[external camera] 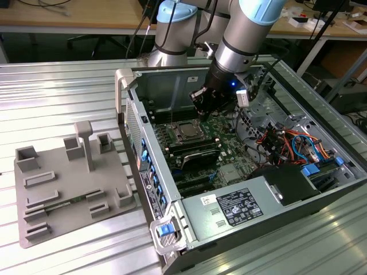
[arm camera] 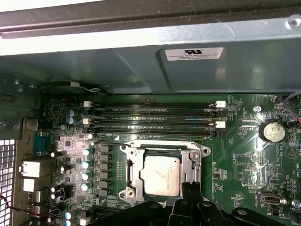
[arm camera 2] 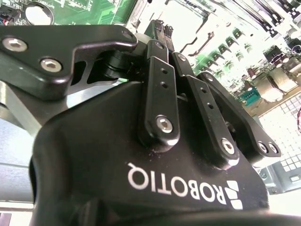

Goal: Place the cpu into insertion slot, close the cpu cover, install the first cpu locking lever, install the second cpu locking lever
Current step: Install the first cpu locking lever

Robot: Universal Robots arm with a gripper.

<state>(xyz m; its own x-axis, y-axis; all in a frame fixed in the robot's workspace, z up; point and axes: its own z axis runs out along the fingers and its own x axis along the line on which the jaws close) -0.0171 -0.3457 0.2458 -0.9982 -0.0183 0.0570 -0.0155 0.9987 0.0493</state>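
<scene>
First wrist view: gripper (arm camera: 192,192) clenched, fingertips down beside cpu cover (arm camera: 188,162), apparently pressing a lever home. Cpu (arm camera: 161,175) seated in insertion slot (arm camera: 128,162), framed by cover.

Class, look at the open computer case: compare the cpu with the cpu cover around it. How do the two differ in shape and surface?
The cpu is a solid, flat square with a pale, matte silvery top; the cpu cover is an open metal frame with a square window, shinier and more reflective. The cpu is smaller and shows through that window, while the cpu cover surrounds it. Both are silvery, roughly square, and lie flat on the green motherboard.
</scene>
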